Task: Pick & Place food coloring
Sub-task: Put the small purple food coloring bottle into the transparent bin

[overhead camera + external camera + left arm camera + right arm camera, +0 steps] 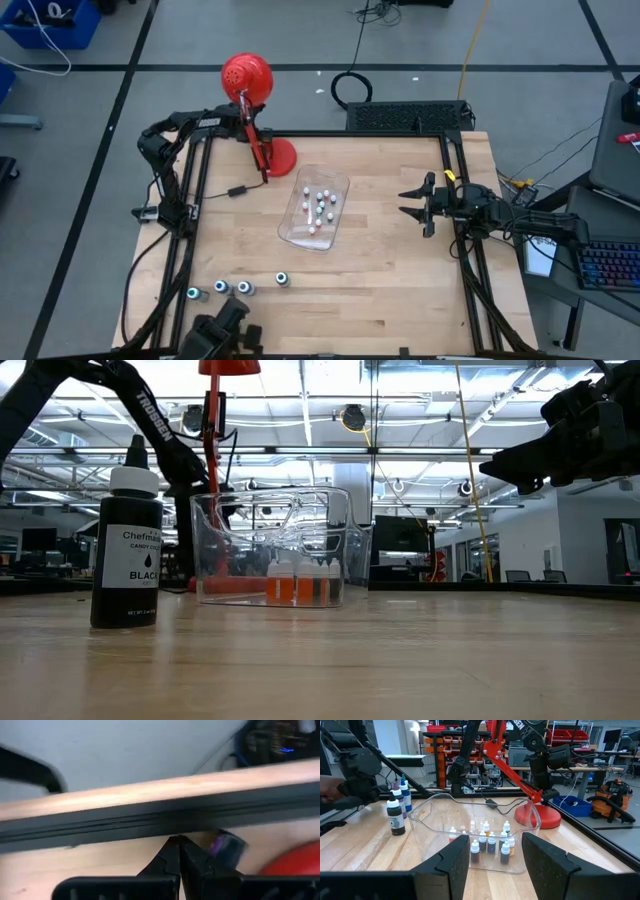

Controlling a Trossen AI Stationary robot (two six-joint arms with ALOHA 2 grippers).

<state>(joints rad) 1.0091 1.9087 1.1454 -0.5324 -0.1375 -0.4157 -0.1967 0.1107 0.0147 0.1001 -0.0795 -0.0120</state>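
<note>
Small white-capped food coloring bottles [320, 207] cluster inside the clear plastic tub [296, 232] mid-table, right gripper [411, 201] parted and empty beside it, left gripper [179, 851] pinched shut, seemingly empty.

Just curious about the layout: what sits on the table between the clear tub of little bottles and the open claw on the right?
Nothing: in the high view, bare wood separates the clear tub from the right end effector, which stands open.
</note>
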